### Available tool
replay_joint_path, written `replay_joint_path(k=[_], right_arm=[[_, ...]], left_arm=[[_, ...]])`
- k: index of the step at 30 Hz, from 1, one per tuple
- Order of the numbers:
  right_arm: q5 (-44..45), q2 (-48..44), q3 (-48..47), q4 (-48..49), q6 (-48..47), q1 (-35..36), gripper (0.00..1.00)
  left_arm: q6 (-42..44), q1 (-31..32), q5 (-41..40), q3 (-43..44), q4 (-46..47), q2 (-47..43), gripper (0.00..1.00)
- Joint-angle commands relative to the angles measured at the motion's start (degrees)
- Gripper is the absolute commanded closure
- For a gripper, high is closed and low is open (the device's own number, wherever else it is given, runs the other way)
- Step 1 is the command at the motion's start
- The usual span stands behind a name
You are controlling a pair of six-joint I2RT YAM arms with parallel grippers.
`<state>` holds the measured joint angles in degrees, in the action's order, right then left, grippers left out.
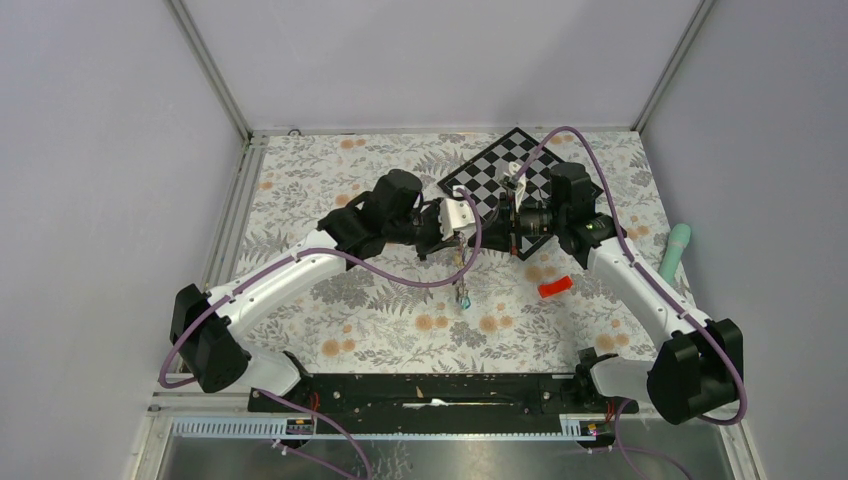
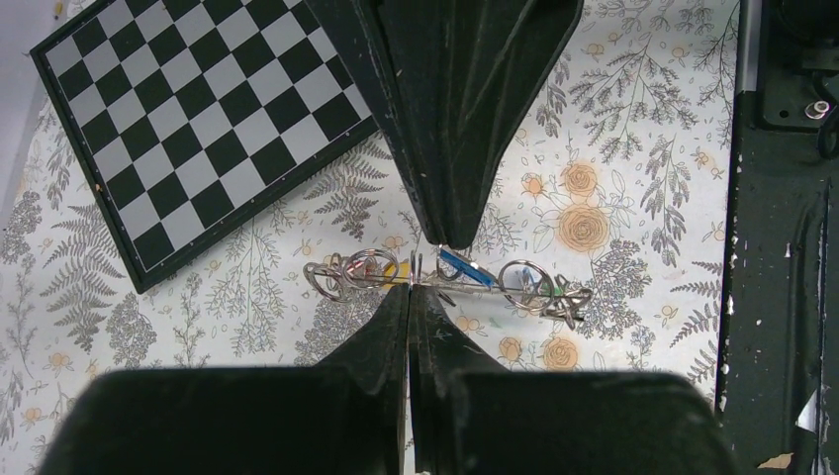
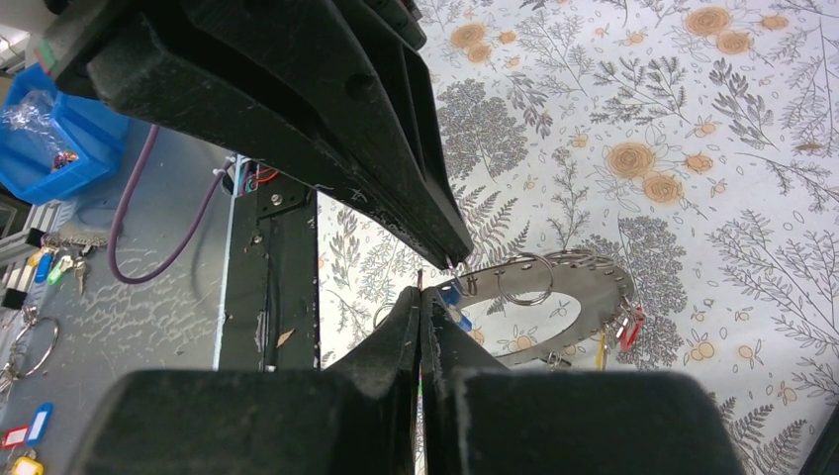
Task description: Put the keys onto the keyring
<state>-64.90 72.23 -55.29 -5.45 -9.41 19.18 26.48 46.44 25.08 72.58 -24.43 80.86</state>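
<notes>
My left claw (image 2: pixel 411 293) and my right claw (image 3: pixel 420 293) are both fully closed, each pinching the rim of the silver flat metal keyring (image 3: pixel 589 279). I judge this keeps it steady in the air. The small metal keys with coloured plastic tags (image 1: pixel 463 285) hang from it. Both arms reach forward and bend inward, with the wrists facing each other above the flowered table (image 1: pixel 380 330).

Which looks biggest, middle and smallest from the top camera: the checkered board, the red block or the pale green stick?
1. checkered board: largest, even with the arms hiding part of it
2. pale green stick
3. red block: smallest
</notes>
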Motion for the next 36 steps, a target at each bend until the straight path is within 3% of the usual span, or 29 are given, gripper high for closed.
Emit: replay_joint_path(k=[1, 36], right_arm=[[1.2, 0.4, -0.2, 2.0, 1.1, 0.3, 1.0], [5.1, 1.9, 0.1, 1.0, 0.0, 0.2, 1.0]], left_arm=[[-0.7, 0.3, 0.0, 0.6, 4.6, -1.6, 1.0], [-0.2, 0.4, 3.2, 0.4, 3.9, -2.8, 1.0]])
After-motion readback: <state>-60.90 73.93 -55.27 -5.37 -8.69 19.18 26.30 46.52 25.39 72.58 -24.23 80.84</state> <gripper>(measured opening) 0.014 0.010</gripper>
